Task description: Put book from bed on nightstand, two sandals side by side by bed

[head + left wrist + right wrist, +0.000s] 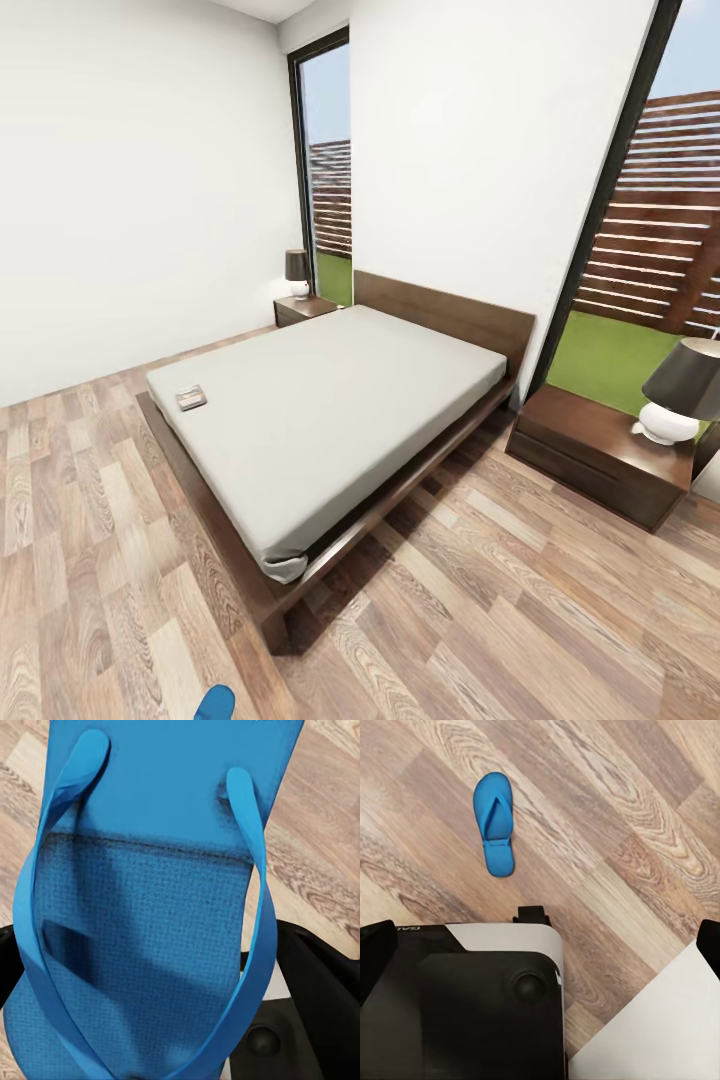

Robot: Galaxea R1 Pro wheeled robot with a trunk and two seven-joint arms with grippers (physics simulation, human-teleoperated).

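The bed has a light-grey mattress, and the book lies flat near its foot corner on the far side. One nightstand stands at the far side of the headboard and another nightstand at the near side. One blue sandal hangs very close to the left wrist camera, above the floor and the robot's base, so my left gripper holds it; its fingers show at both sides of the sandal. That sandal's tip pokes into the head view's lower edge. The other sandal lies sole-down on the floor beyond my open right gripper.
A dark-shaded lamp stands on the far nightstand and another lamp on the near one. Tall windows flank the headboard. Wood-plank floor runs around the bed. The robot's dark base lies under the right wrist.
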